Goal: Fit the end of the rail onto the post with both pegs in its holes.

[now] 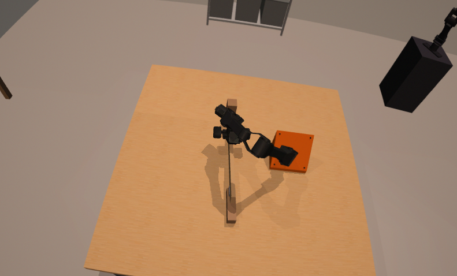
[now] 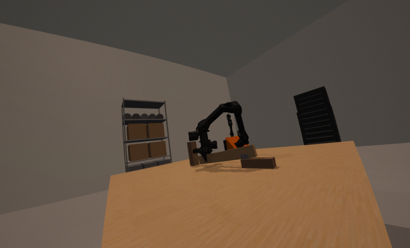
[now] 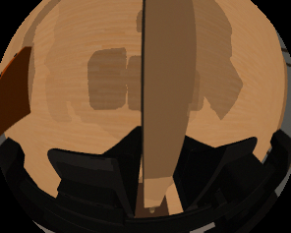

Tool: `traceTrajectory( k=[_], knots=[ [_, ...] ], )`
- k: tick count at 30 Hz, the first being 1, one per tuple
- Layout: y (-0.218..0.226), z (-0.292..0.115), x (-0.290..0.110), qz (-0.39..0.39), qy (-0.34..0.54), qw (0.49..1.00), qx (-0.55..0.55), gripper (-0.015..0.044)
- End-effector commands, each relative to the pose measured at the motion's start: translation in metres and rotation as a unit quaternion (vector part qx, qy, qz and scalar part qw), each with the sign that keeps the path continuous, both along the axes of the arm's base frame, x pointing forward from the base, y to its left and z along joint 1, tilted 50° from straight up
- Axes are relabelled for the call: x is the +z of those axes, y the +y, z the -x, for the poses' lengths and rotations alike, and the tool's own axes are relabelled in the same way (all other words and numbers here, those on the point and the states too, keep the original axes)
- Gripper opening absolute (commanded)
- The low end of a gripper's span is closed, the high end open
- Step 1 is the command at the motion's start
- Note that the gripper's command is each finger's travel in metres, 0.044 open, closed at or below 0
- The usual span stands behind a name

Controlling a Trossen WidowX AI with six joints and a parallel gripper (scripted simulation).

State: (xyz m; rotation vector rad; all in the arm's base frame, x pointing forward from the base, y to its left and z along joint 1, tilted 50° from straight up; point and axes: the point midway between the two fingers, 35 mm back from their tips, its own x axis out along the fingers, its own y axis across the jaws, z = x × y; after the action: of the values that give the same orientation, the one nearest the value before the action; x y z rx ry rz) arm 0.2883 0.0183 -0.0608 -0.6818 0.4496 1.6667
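The long brown rail [image 1: 229, 164] [image 2: 228, 154] [image 3: 169, 87] slopes down toward the upright wooden post [image 1: 231, 101] [image 2: 192, 153]. Its low end is at the table close in front of the post, and its far end is raised at the grey bracket [image 2: 244, 156] on the low footboard block [image 1: 231, 216] [image 2: 258, 162]. My gripper [image 2: 203, 157] [image 3: 150, 130] is shut on the rail near its low end, one finger on each side. The arm hides this end in the top view. The pegs and end holes cannot be made out clearly.
The orange base plate [image 1: 300, 150] [image 2: 231, 142] under my arm's base lies to the right of the rail in the top view. The wooden table [image 1: 175, 239] [image 2: 200, 209] carries everything. A shelf rack [image 2: 145, 138] stands beyond it, away from the arm.
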Motion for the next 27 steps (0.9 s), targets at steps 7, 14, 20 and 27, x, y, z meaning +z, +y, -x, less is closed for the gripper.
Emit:
traceTrajectory(
  k=[7, 14, 20, 27],
  knots=[
    [-0.006, -0.0053, 0.0052, -0.001, -0.006, 1.0, -0.003, 0.0],
    [-0.0086, -0.006, 0.0075, -0.001, -0.006, 1.0, -0.003, 0.0],
    [-0.0108, -0.0064, 0.0095, -0.001, -0.006, 1.0, -0.003, 0.0],
    [-0.0137, -0.0067, 0.012, -0.001, -0.006, 1.0, -0.003, 0.0]
  ],
)
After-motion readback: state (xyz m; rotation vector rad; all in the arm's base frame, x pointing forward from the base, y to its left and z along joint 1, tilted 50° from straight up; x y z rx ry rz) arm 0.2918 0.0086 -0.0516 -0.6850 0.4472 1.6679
